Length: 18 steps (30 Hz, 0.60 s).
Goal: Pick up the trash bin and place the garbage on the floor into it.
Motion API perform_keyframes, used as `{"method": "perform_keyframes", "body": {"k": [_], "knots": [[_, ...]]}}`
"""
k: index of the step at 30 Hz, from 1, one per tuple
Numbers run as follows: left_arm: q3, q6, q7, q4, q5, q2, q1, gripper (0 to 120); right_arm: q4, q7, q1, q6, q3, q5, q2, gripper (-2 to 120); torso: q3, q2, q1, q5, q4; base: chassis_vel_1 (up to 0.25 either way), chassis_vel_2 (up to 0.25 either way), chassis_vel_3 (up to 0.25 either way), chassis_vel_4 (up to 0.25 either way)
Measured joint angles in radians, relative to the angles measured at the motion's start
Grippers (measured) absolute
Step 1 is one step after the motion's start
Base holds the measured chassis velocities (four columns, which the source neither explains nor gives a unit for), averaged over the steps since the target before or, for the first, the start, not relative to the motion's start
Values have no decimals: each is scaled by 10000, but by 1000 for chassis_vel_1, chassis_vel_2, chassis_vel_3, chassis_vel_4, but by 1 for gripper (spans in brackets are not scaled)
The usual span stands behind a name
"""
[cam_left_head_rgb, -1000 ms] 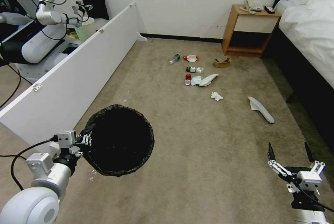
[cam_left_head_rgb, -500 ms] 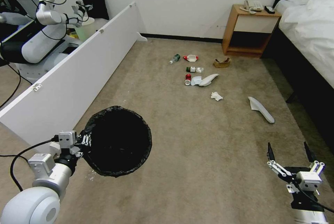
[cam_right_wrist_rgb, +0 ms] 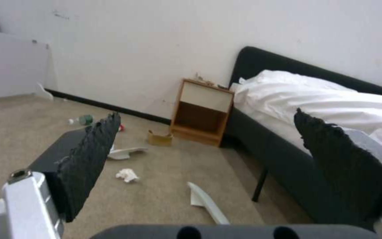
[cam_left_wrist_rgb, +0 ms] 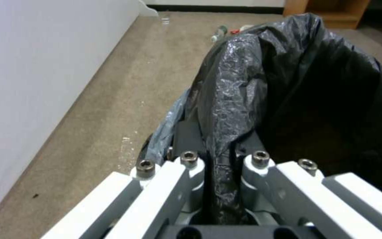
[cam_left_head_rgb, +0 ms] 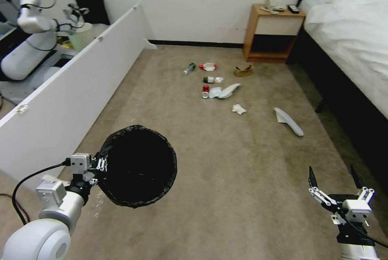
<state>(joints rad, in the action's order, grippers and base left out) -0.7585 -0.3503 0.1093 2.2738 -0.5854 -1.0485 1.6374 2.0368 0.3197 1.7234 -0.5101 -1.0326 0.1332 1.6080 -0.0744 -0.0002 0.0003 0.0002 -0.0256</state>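
My left gripper (cam_left_head_rgb: 98,165) is shut on the rim of the trash bin (cam_left_head_rgb: 137,165), a round bin lined with a crinkled black bag (cam_left_wrist_rgb: 244,83), held above the carpet at the lower left. The garbage lies farther ahead on the floor (cam_left_head_rgb: 226,163): a green-capped bottle (cam_left_head_rgb: 188,68), a red-and-white wrapper (cam_left_head_rgb: 208,66), a second small bottle (cam_left_head_rgb: 213,79), a red can (cam_left_head_rgb: 205,91), a white slipper (cam_left_head_rgb: 224,91), crumpled tissue (cam_left_head_rgb: 239,109), another slipper (cam_left_head_rgb: 288,121) and a brown paper bag (cam_left_head_rgb: 243,71). My right gripper (cam_left_head_rgb: 334,176) hangs open at the lower right, with nothing between its fingers.
A long white panel (cam_left_head_rgb: 72,86) runs along the left. A wooden nightstand (cam_left_head_rgb: 270,33) stands against the far wall, and a bed (cam_left_head_rgb: 355,49) with a dark frame lines the right. Another robot (cam_left_head_rgb: 28,29) stands behind the panel.
The whole head view has shifted left, so the camera has turned right. The bin stays in my left gripper, slightly lower in view. The litter has not moved on the carpet.
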Motion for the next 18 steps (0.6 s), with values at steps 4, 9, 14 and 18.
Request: {"method": "perform_keyframes", "body": {"k": [4,9,14,18], "knots": [[-46,4,-6,-6,-1,-26,12,5,-34,11,-20,-23,23,-13,0,100,0,1,0,-1,8,0,0,0,0],[-106,14,-1,-31,-26,-93,56,5,-58,13,-38,-35,29,-8,0,100,0,3,1,-2,6,0,0,0,0],[-141,15,-4,-70,-35,-131,67,5,-82,6,-54,-36,29,32,0,100,0,4,0,-2,5,0,0,0,0],[-164,15,3,-138,-67,-132,31,5,-86,3,-69,-24,30,64,0,100,0,4,0,-2,5,0,0,0,0]]}}
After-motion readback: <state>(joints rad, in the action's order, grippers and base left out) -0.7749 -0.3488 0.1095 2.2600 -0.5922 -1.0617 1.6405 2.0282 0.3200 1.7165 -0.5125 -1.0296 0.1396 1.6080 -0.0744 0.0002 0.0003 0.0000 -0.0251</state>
